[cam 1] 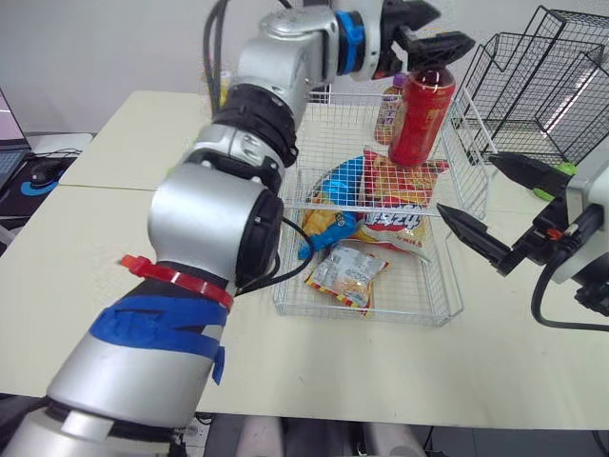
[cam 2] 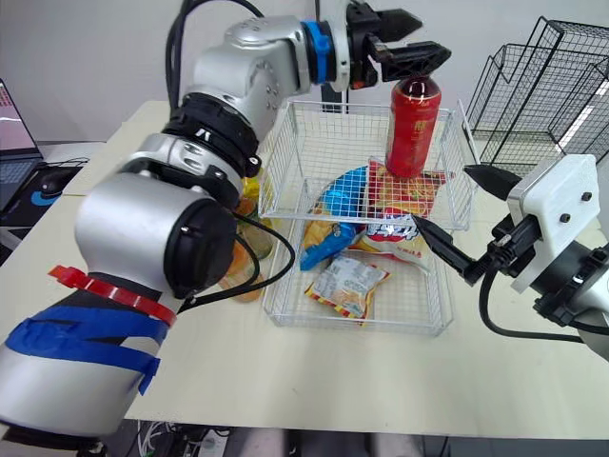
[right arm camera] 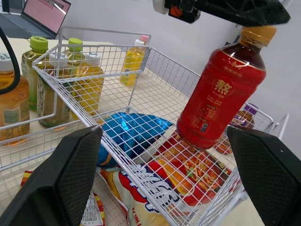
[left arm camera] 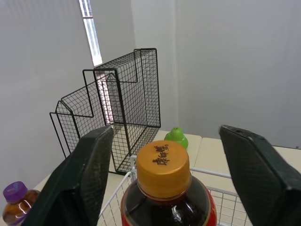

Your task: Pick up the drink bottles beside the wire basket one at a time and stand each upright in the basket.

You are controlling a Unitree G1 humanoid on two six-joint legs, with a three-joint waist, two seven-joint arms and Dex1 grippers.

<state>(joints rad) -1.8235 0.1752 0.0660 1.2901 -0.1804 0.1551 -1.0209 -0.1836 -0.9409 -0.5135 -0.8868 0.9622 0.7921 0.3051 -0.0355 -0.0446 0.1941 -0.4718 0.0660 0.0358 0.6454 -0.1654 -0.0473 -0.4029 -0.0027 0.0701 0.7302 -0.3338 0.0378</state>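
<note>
Right gripper (cam 2: 441, 195), nearest to us, hangs just beside the right wall of the wire basket (cam 2: 362, 319), its two fingers spread wide with nothing between them. Within the basket we see snack bags (cam 2: 347, 284), and on the wire tier above them the red drink bottle (cam 2: 411, 129) stands cap up. Above it, the left gripper (cam 2: 433, 34) straddles the orange cap (left arm camera: 162, 162), fingers wide apart and not touching it. Yellow tea bottles (right arm camera: 38, 61) stand outside the left wall; a purple-capped bottle (left arm camera: 16, 207) and black wire racks (cam 2: 542, 86) lie beyond.

Chinese characters "康师傅" on the orange cap (left arm camera: 162, 162) of the red bottle (right arm camera: 214, 101).
</note>
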